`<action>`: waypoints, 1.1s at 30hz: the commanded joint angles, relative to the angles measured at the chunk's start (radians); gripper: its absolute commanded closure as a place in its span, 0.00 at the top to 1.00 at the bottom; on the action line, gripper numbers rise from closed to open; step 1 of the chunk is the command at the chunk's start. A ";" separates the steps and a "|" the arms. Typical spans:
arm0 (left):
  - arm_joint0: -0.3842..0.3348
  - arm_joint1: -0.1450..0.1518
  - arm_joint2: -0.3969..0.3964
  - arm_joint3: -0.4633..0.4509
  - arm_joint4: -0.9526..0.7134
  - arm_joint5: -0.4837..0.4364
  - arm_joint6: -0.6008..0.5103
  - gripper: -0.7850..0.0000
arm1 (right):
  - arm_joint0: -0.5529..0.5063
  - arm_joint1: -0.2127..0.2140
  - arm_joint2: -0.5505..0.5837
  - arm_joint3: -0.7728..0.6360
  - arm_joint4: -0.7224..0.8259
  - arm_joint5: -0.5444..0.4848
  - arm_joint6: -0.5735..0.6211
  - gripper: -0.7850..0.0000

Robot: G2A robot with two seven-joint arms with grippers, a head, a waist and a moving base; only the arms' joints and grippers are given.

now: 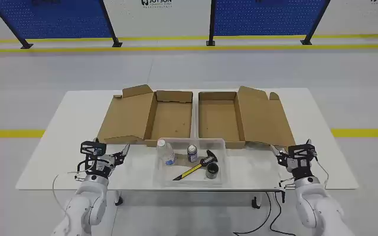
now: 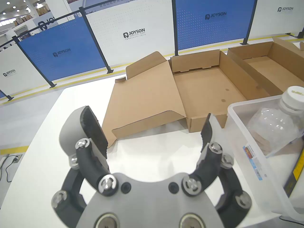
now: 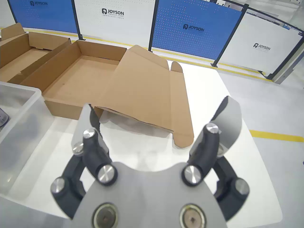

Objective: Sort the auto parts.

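Clear plastic walls are the worry nearest the robot. The bin (image 1: 192, 140) sits at the middle of the worktop's (image 1: 53, 147) near edge, and both arms hang at that same edge, one to each side of it. The left gripper (image 2: 149, 117) has its fingers spread wide with nothing between them, just beside the bin's left wall. The right gripper (image 3: 158, 104) is spread and bare too, farther off on its side.

Inside the bin the parts are crowded. A clear bottle (image 1: 165, 152) lies against the left wall with a small jar (image 1: 192, 153) beside it. A yellow-handled tool (image 1: 188, 172) lies aslant, its head close to a black round part (image 1: 212, 170). To my eye, a finger coming in low could catch the rim and shove the bin, and a grab at one part may knock its neighbour. The bottle looks slippery.

Beyond, the left box (image 1: 171, 121) and right box (image 1: 217, 121) stand open side by side. Their splayed cardboard lids could snag an arm swinging across.
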State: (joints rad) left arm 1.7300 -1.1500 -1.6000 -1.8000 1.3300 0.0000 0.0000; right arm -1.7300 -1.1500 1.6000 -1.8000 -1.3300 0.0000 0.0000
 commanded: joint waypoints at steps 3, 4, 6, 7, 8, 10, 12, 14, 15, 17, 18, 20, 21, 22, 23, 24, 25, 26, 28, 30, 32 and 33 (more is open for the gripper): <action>0.000 0.000 0.000 0.000 0.000 0.000 0.000 1.00 | 0.000 0.000 0.000 0.000 0.000 0.000 0.000 1.00; 0.000 0.000 0.000 0.000 0.000 0.000 0.000 1.00 | 0.000 0.000 0.000 0.000 0.000 0.000 0.000 1.00; 0.000 0.000 0.000 0.000 0.000 0.000 0.000 1.00 | 0.000 0.000 0.000 0.000 0.000 0.000 0.000 1.00; 0.000 0.000 0.000 0.000 0.000 0.000 0.000 1.00 | 0.000 0.000 0.000 0.000 0.000 0.000 0.000 1.00; 0.000 0.000 0.000 0.000 0.000 0.000 0.000 1.00 | 0.000 0.000 0.000 0.000 0.000 0.000 0.000 1.00; 0.000 0.000 0.000 0.000 0.000 0.000 0.000 1.00 | 0.000 0.000 0.000 0.000 0.000 0.000 0.000 1.00; 0.000 0.000 0.000 0.000 0.000 0.000 0.000 1.00 | 0.000 0.000 0.000 0.000 0.000 0.000 0.000 1.00; 0.000 0.000 0.000 0.000 0.000 0.000 0.000 1.00 | 0.000 0.000 0.000 0.000 0.000 0.000 0.000 1.00; -0.002 0.000 0.000 -0.001 -0.001 0.000 0.000 1.00 | 0.000 0.000 0.000 0.000 0.000 0.000 0.000 1.00; -0.018 -0.001 0.005 -0.006 -0.004 -0.005 -0.008 1.00 | 0.000 0.000 0.000 0.000 0.000 0.000 0.000 1.00; -0.027 -0.002 0.008 -0.008 -0.005 -0.011 -0.010 1.00 | 0.000 0.000 0.000 0.000 0.000 0.000 0.000 1.00; -0.046 -0.003 0.014 -0.015 -0.012 -0.019 -0.018 1.00 | 0.000 0.000 0.000 0.000 0.000 0.000 0.000 1.00; -0.055 -0.004 0.016 -0.018 -0.019 -0.027 -0.023 1.00 | 0.000 0.000 0.000 0.000 0.000 0.000 0.000 1.00; -0.065 -0.004 0.019 -0.023 -0.024 -0.036 -0.027 1.00 | 0.000 0.000 0.000 0.000 0.000 0.000 0.000 1.00; -0.075 -0.004 0.020 -0.027 -0.028 -0.047 -0.033 1.00 | 0.000 0.000 0.000 0.000 0.000 0.000 0.000 1.00; -0.084 -0.004 0.024 -0.033 -0.039 -0.066 -0.039 1.00 | 0.000 0.000 0.000 0.000 0.000 0.000 0.000 1.00; -0.093 -0.004 0.028 -0.040 -0.054 -0.091 -0.047 1.00 | 0.000 0.000 0.000 0.000 0.000 0.000 0.000 1.00; -0.102 -0.004 0.029 -0.048 -0.057 -0.111 -0.050 1.00 | 0.000 0.000 0.000 0.000 0.000 0.000 0.000 1.00; -0.113 -0.003 0.040 -0.062 -0.065 -0.166 -0.059 1.00 | 0.000 0.000 0.000 0.000 0.000 0.000 0.000 1.00; -0.122 -0.002 0.054 -0.077 -0.090 -0.224 -0.072 1.00 | 0.000 0.000 0.000 0.000 0.000 0.000 0.000 1.00; -0.129 -0.001 0.071 -0.095 -0.112 -0.285 -0.083 1.00 | 0.000 0.000 0.000 0.000 0.000 0.000 0.000 1.00; -0.130 -0.001 0.077 -0.101 -0.113 -0.306 -0.088 1.00 | 0.000 0.000 0.000 0.000 0.000 0.000 0.000 1.00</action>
State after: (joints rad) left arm 1.6013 -1.1511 -1.5317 -1.8933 1.2205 -0.2748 -0.0827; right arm -1.7300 -1.1500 1.6000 -1.8000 -1.3300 0.0000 0.0000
